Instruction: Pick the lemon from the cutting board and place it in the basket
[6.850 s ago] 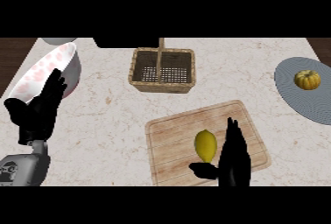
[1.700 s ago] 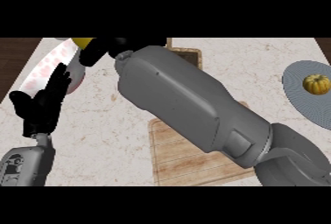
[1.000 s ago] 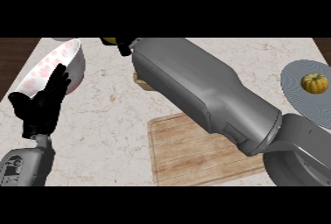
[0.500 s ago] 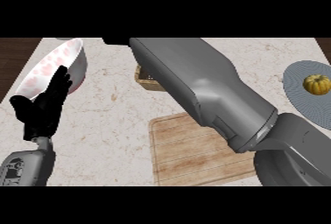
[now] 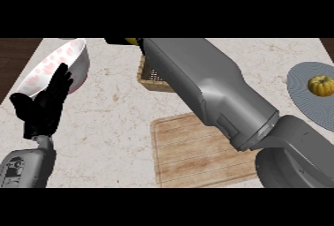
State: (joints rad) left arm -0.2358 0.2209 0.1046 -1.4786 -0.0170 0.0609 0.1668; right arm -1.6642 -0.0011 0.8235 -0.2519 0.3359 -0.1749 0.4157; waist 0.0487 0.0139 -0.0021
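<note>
Yellow lemon is glimpsed at the top edge, clasped by the black right hand above the woven wicker basket. Left hand is held open, fingers straight, at the left.

Counter top: pale stone, cream-white with faint brown veining and specks, filling almost the whole view. Surface matte, evenly lit; no strong highlights. Soft, short shadows sit close under whatever stands on it, so light comes from above and is diffuse.

Floor: dark brown wood planks, visible as a wedge at the upper left beyond the counter's slanted left edge, and again as a small strip at the upper right corner. Grain runs roughly lengthwise along the planks.

Counter's left edge runs diagonally from top centre-left down towards the lower left. No walls, windows or other furniture in view.
</note>
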